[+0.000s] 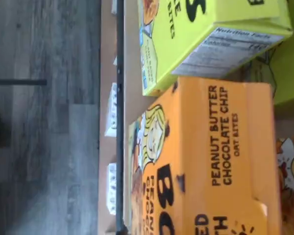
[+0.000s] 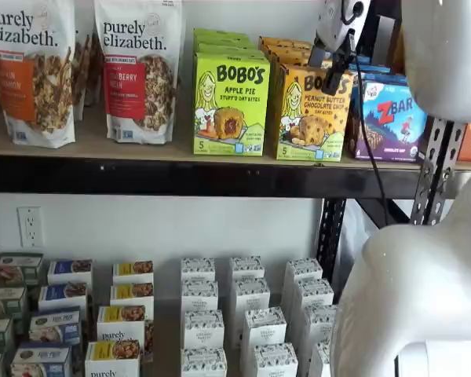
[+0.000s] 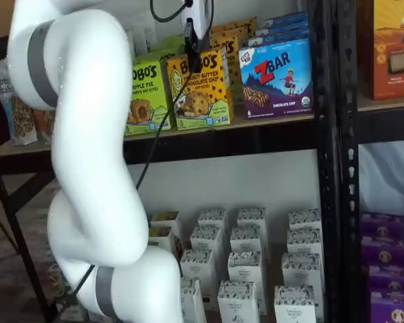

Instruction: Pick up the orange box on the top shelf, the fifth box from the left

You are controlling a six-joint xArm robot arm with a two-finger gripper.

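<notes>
The orange box stands upright on the top shelf, between a lime-green box and a blue-purple ZBar box. It shows in both shelf views, with more orange boxes behind it. My gripper hangs from above in front of the box's upper front edge, also in a shelf view. Its black fingers show side-on, so I cannot tell whether they are open. The wrist view looks down on the orange box's top face, lettered "Peanut Butter Chocolate Chip", close under the camera.
The lime-green Apple Pie box stands left of the orange box and the ZBar box right. Granola bags stand further left. Small white boxes fill the lower surface. A black upright stands right; my white arm fills the foreground.
</notes>
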